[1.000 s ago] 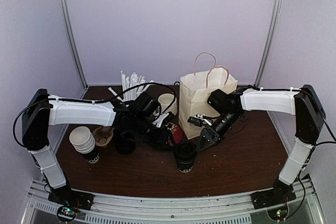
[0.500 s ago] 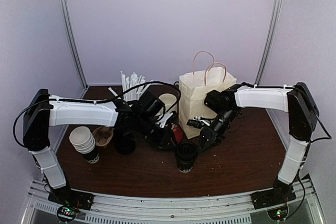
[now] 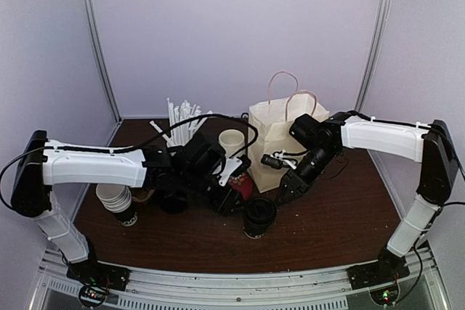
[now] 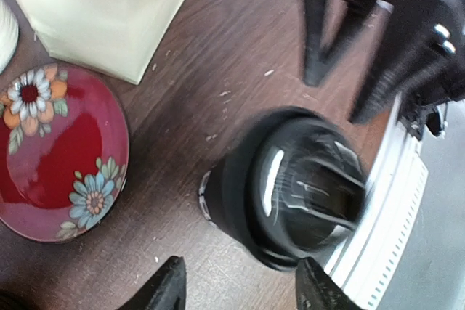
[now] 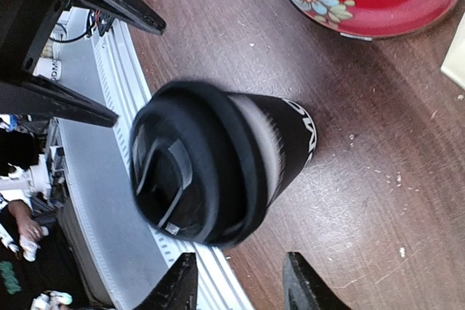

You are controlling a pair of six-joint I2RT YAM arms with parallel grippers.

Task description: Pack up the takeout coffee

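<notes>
One takeout coffee [image 3: 258, 215], a black paper cup with a black lid and white lettering, stands upright near the table's front middle. My left gripper [image 3: 231, 192] hovers just left of it and my right gripper [image 3: 288, 188] just right of it. In the left wrist view the cup [image 4: 290, 186] sits ahead of my open left gripper [image 4: 240, 292], with nothing between the fingers. The right wrist view shows the same cup [image 5: 218, 165] ahead of my open right gripper [image 5: 240, 288], also holding nothing. A second dark cup [image 3: 173, 198] stands half hidden under my left arm.
A cream paper bag [image 3: 280, 139] with handles stands open behind the cup. A red flowered plate [image 3: 243, 184] lies beside it. A cream mug [image 3: 231, 139], white straws [image 3: 182, 115] and a stack of white cups [image 3: 116, 197] sit to the left.
My left gripper has risen slightly, and its jaws are wider. My right gripper shifted slightly and opened too. The cup stays in place.
</notes>
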